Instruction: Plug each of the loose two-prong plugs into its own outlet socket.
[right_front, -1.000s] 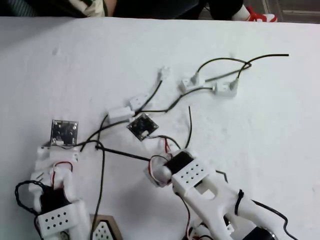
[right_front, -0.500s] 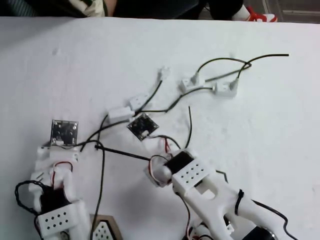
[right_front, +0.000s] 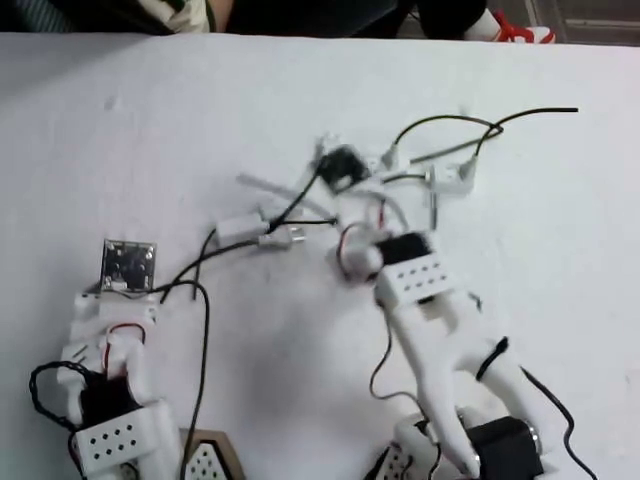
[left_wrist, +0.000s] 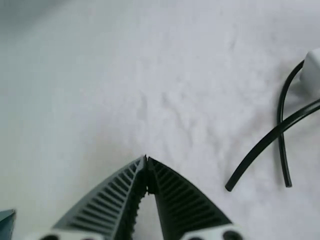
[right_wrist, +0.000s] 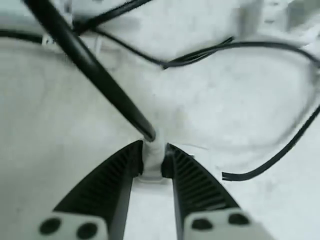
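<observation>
While right tool (right_wrist: 153, 147) clamps plug (right_wrist: 151, 166), left tool (left_wrist: 146, 160) closed.

High view, upper middle of the frame: the right gripper (right_front: 335, 165) and the connectors (right_front: 380, 165) around it are smeared by blur. The left arm (right_front: 110, 400) and right arm (right_front: 440, 350) are cut off by the bottom edge. In the right wrist view, the fingers (right_wrist: 115, 185) hide most of a white plug (right_wrist: 152, 160). In the left wrist view, a white piece (left_wrist: 312, 70) is cut off by the frame edge.
</observation>
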